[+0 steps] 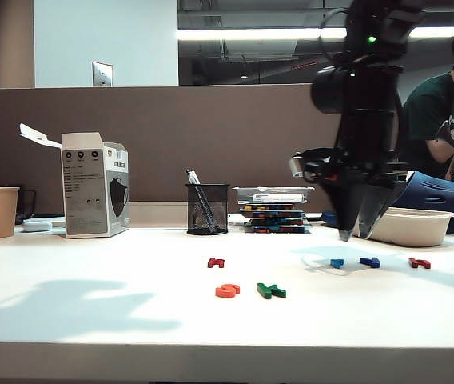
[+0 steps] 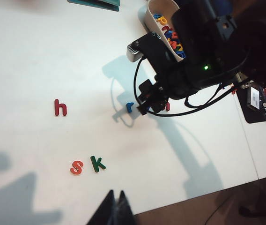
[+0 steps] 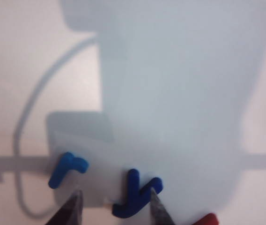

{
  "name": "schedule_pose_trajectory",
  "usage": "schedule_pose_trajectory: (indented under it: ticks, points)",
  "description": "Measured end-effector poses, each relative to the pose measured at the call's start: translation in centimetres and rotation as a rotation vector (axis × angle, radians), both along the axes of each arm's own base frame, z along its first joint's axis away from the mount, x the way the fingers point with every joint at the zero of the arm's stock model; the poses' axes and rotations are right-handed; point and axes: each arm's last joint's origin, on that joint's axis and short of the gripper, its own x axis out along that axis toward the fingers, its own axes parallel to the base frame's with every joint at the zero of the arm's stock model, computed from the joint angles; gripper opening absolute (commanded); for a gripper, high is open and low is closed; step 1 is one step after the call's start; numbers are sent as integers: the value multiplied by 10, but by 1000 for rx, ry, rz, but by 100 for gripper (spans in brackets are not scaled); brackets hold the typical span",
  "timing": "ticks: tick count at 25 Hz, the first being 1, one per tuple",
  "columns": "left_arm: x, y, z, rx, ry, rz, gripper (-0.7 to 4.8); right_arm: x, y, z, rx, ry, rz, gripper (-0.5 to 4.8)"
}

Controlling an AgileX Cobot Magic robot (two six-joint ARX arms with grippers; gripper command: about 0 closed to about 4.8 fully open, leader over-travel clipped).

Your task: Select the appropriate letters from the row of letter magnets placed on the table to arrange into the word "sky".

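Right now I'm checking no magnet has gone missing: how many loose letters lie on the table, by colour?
Dark red: 2, the h and one at the right end
Orange-red: 1, the s
Dark green: 1, the k
Light blue: 1, the r
Dark blue: 1, the y
Total: 6

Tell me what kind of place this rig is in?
Likely an open-plan office or lab: a white desk against a grey cubicle partition, a mesh pen holder and stacked trays along it, a person seated behind.
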Motion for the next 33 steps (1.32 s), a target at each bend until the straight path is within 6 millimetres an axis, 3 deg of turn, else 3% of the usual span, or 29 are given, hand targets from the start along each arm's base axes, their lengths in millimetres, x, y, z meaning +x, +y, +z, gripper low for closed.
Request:
schedule_pose_trajectory:
  ticks: [6, 18, 33]
  points:
    - [0, 0, 0, 0, 0, 0, -5, 6, -16, 0, 70, 2, 72, 176]
    - [0, 0, 0, 0, 0, 0, -5, 5, -23, 0, 71, 13, 222, 175]
    - [0, 0, 0, 0, 0, 0, -5, 8, -27, -14, 117, 66, 256, 166]
